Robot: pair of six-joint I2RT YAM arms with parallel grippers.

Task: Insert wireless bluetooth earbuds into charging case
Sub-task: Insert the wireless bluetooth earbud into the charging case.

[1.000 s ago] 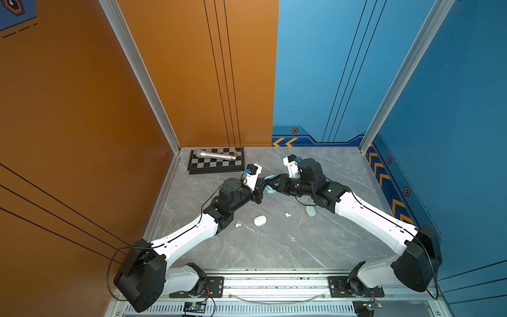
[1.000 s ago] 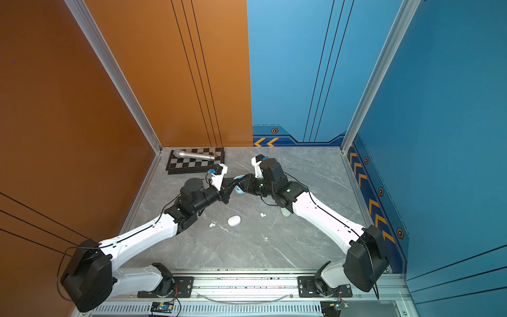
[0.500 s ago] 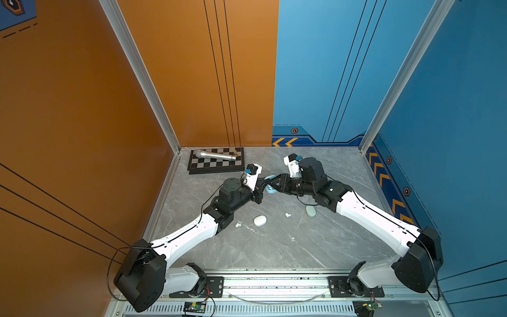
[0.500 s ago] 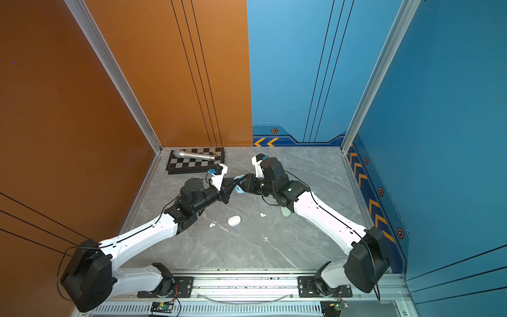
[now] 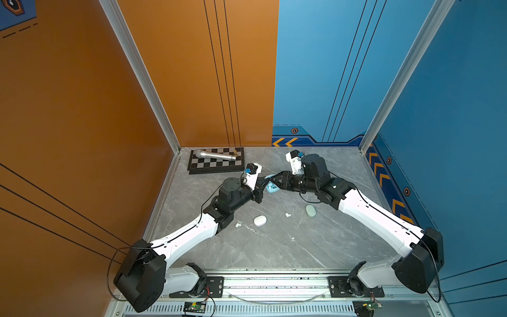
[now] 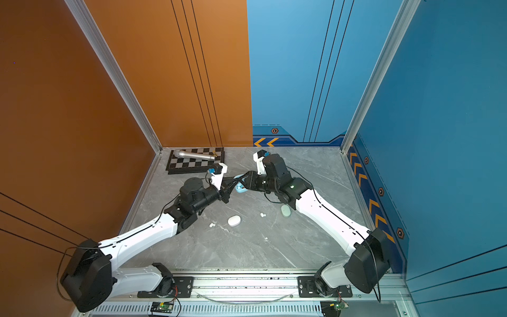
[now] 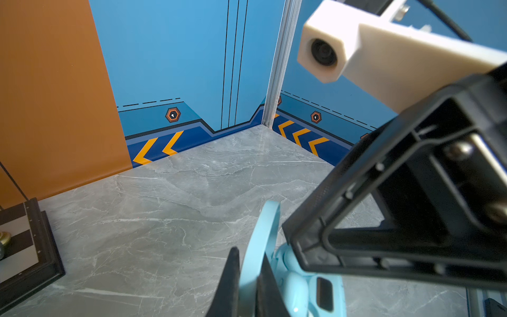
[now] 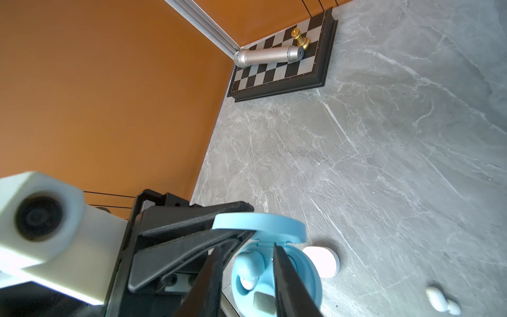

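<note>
A pale blue charging case (image 5: pixel 272 188) (image 6: pixel 241 188) hangs open above the grey floor between both arms. My left gripper (image 7: pixel 249 255) is shut on its raised lid (image 7: pixel 263 233) (image 8: pixel 260 225). My right gripper (image 8: pixel 247 247) reaches over the case base (image 8: pixel 307 280), its fingers slightly open. A pale blue earbud (image 8: pixel 248 264) (image 7: pixel 295 288) sits in a socket between them, with a small gap on each side. A rectangular slot beside it shows no bud. More earbuds lie loose on the floor: a white pair (image 5: pixel 237 224) (image 6: pixel 211 225) and another pale pair (image 5: pixel 287 215) (image 6: pixel 262 215).
A shut white case (image 5: pixel 260 221) (image 8: pixel 321 260) and a shut mint green case (image 5: pixel 310 210) (image 6: pixel 285 210) lie nearer the front. A chessboard (image 5: pixel 216 163) with a silver microphone (image 5: pixel 216 155) sits in the back left corner. A tiny white speck (image 5: pixel 292 238) lies mid-floor.
The right gripper's fingers have parted a little around the blue earbud in the case. Both arms have hardly moved, and the left gripper still clamps the lid.
</note>
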